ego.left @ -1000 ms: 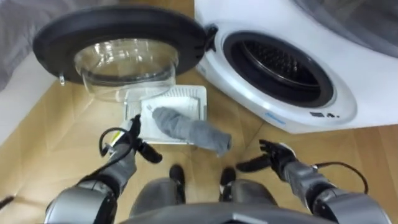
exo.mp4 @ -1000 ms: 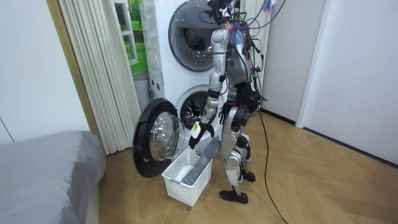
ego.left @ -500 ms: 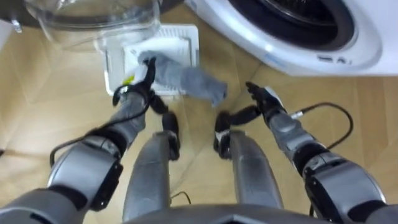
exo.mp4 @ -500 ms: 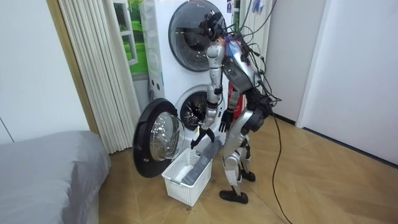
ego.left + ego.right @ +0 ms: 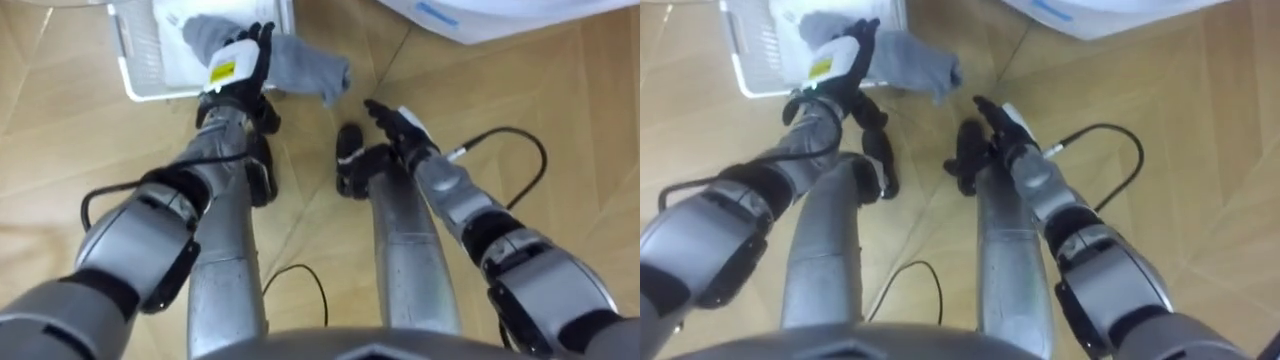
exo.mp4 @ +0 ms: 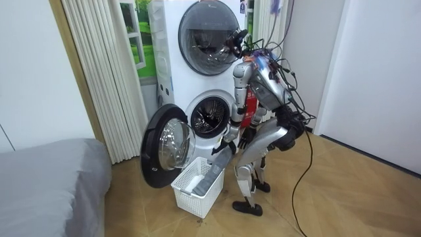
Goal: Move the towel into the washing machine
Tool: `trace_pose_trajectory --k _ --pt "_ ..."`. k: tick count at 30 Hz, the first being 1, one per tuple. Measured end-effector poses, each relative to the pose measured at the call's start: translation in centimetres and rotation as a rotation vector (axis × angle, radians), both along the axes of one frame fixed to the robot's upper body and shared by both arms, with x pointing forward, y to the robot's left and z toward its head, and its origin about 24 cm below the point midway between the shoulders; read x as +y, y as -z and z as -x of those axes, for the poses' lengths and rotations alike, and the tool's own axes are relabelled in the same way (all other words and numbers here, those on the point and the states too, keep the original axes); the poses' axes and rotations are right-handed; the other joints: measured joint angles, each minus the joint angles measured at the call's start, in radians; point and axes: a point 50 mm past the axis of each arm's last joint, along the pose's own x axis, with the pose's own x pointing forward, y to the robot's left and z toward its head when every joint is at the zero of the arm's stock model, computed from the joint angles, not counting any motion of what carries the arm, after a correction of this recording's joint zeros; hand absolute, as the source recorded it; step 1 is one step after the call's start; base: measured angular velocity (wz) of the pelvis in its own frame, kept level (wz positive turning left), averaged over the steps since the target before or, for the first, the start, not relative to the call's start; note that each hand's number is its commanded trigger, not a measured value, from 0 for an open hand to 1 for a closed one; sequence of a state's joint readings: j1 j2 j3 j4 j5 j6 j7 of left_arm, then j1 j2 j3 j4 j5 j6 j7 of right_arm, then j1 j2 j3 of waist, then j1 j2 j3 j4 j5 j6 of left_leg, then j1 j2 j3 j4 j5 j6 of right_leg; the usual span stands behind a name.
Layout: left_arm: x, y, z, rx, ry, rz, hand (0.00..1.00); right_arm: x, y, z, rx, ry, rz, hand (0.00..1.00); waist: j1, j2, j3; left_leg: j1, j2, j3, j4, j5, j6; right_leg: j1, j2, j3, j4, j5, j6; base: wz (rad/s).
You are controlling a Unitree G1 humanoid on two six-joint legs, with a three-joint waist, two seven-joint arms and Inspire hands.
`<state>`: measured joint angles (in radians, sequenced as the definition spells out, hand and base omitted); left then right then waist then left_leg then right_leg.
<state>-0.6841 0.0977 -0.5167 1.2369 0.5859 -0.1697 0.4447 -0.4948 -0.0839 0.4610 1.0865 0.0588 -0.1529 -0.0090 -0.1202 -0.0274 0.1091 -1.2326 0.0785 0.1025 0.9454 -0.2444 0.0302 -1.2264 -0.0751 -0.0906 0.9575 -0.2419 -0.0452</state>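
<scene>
Grey towel (image 5: 300,62) draped over basket (image 5: 140,92) rim, left robot hand (image 5: 235,68) atop (grip unclear).

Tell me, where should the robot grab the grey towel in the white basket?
Best guess: grab the bunched middle of the towel, where it lies over the rim of the basket, coming straight down from above. That part sits highest, and one end hangs outside the rim, so it should lift free. The left hand is right above it, open. The right hand is off to the side, open.
</scene>
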Motion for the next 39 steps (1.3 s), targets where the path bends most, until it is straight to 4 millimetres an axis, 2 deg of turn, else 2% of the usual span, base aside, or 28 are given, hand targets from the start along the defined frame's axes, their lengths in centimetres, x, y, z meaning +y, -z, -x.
trace_pose_trajectory --k 6,13,16,19,23,26,27,28,29,30,31,33,39 --pt "-1.0 -0.4 -0.1 -0.058 0.065 -0.048 0.0 0.7 -0.6 -0.6 -0.021 -0.011 -0.035 0.0 -0.01 0.001 -0.0004 -0.036 0.009 -0.001 0.019 -0.003 -0.006 -0.039 0.013 0.007 0.021 -0.002 -0.006 -0.02" --pt "-1.0 -0.6 -0.2 -0.075 0.071 -0.057 0.0 0.9 -0.8 -0.6 -0.023 0.003 -0.066 0.0 -0.015 0.0 -0.0004 -0.05 0.018 -0.004 0.045 -0.015 -0.017 -0.057 0.022 0.008 0.05 -0.017 -0.019 -0.02" --pt "-0.8 -0.7 -0.2 -0.078 0.087 -0.075 0.0 1.2 -0.9 -0.7 -0.029 -0.005 -0.072 0.0 -0.02 0.0 -0.0006 -0.051 0.03 -0.003 0.045 -0.02 -0.024 -0.058 0.026 0.005 0.047 -0.014 -0.029 -0.07" --pt "-1.0 -0.6 -0.2 -0.068 0.093 -0.072 0.0 2.0 -1.0 -0.7 -0.034 -0.023 -0.079 0.0 -0.034 0.0 -0.0006 -0.051 0.033 -0.004 0.046 -0.023 -0.029 -0.06 0.027 0.005 0.048 -0.016 -0.034 -0.02" --pt "-1.0 -0.5 -0.3 -0.03 0.116 -0.083 0.0 3.0 -1.4 -1.0 -0.048 -0.04 -0.096 0.0 -0.071 0.0 -0.0006 -0.074 0.037 -0.015 0.056 -0.026 -0.034 -0.076 0.035 -0.002 0.05 -0.017 -0.038 -0.01" --pt "-1.3 -0.2 -0.1 0.017 0.154 -0.105 0.01 3.1 -1.6 -1.1 -0.05 -0.048 -0.105 0.0 -0.071 0.0 -0.0006 -0.095 0.048 -0.02 0.07 -0.03 -0.035 -0.09 0.042 -0.008 0.051 -0.017 -0.04 -0.07" --pt "-1.4 0.0 0.0 0.036 0.168 -0.119 0.61 3.1 -1.6 -1.1 -0.047 -0.048 -0.113 0.0 -0.071 0.0 -0.0006 -0.098 0.049 -0.02 0.074 -0.034 -0.035 -0.093 0.042 -0.008 0.054 -0.018 -0.041 -0.08" --pt "-1.3 0.1 0.1 0.046 0.173 -0.124 0.7 3.2 -1.6 -1.1 -0.045 -0.047 -0.12 0.0 -0.071 0.0 -0.0006 -0.099 0.05 -0.02 0.075 -0.035 -0.036 -0.094 0.042 -0.008 0.054 -0.018 -0.042 -0.05" --pt "-1.3 0.3 0.2 0.067 0.178 -0.134 0.71 3.2 -1.6 -1.1 -0.041 -0.044 -0.133 0.0 -0.072 0.0 -0.0006 -0.101 0.05 -0.02 0.076 -0.036 -0.036 -0.096 0.043 -0.009 0.055 -0.019 -0.043 0.0" --pt "-1.2 0.5 0.2 0.086 0.18 -0.139 0.88 3.2 -1.7 -1.2 -0.041 -0.043 -0.138 0.0 -0.073 0.0 -0.0006 -0.103 0.05 -0.02 0.076 -0.037 -0.036 -0.099 0.042 -0.01 0.054 -0.02 -0.043 0.0" --pt "-1.1 0.6 0.3 0.094 0.182 -0.145 0.97 3.2 -1.8 -1.3 -0.043 -0.045 -0.14 0.0 -0.072 0.0 -0.0006 -0.104 0.05 -0.02 0.076 -0.037 -0.036 -0.1 0.042 -0.01 0.054 -0.02 -0.043 0.0" --pt "-1.1 0.7 0.3 0.123 0.194 -0.163 1.0 3.2 -1.9 -1.4 -0.044 -0.047 -0.144 0.0 -0.069 0.0 -0.0006 -0.107 0.05 -0.02 0.076 -0.038 -0.037 -0.103 0.044 -0.01 0.054 -0.022 -0.044 0.0" --pt "-0.6 0.6 0.0 0.17 0.201 -0.201 1.0 3.3 -2.4 -1.8 -0.053 -0.063 -0.147 0.0 -0.068 0.0 -0.0006 -0.107 0.05 -0.018 0.069 -0.037 -0.035 -0.106 0.044 -0.008 0.051 -0.023 -0.045 0.0"
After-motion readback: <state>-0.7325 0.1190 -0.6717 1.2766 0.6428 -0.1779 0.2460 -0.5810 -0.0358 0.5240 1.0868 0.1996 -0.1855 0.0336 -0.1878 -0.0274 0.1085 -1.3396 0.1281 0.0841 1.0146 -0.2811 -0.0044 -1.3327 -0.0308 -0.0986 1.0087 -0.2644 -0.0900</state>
